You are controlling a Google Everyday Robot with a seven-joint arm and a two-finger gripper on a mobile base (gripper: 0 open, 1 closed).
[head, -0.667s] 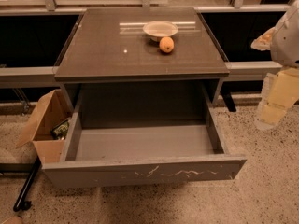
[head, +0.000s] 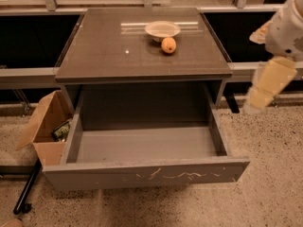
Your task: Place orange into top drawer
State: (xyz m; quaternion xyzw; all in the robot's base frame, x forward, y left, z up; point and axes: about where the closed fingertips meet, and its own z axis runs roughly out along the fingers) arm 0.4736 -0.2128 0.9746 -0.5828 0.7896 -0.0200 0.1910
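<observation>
The orange [head: 168, 45] sits on the dark cabinet's top, just in front of and to the right of a shallow white bowl [head: 162, 30]. The top drawer [head: 144, 174] is pulled fully open below it; its grey inside holds nothing and its front panel shows white scratches. My gripper [head: 258, 98] hangs in the air at the right edge of the view. It is beside the cabinet's right side, higher than the cabinet's top, well away from the orange, and it holds nothing.
An open brown cardboard box [head: 43, 126] stands on the floor against the cabinet's left side, with a dark pole [head: 26, 190] lying below it. A metal rail [head: 28, 74] and dark panels run behind the cabinet. Speckled floor lies in front and to the right.
My gripper has shifted a little left and up at the right edge. The orange, bowl and drawer have not moved.
</observation>
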